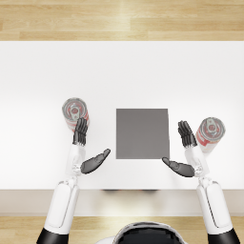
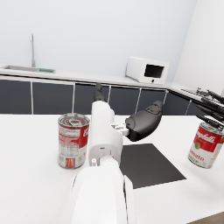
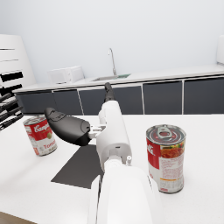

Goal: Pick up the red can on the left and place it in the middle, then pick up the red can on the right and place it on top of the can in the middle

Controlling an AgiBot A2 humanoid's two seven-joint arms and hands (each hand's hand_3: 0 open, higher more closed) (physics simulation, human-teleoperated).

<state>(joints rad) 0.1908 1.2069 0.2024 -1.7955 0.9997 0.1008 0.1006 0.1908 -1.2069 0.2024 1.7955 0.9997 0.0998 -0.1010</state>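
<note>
The left red can (image 1: 75,112) (image 2: 73,140) stands upright on the white table, left of a dark grey square mat (image 1: 142,133). My left hand (image 1: 86,148) is open, its fingertips (image 1: 80,131) reaching the can's near side and its thumb (image 2: 144,122) spread toward the mat, nothing held. The right red can (image 1: 210,131) (image 3: 165,157) stands upright to the right of the mat. My right hand (image 1: 187,153) is open just inside that can, thumb (image 3: 68,127) pointing at the mat. Each can sits on the outer side of its hand, not between thumb and fingers.
The white table (image 1: 122,71) stretches far beyond the cans; its front edge (image 1: 122,190) lies just behind my wrists. In the background a kitchen counter carries a white microwave (image 2: 147,70) and a sink tap (image 3: 112,61).
</note>
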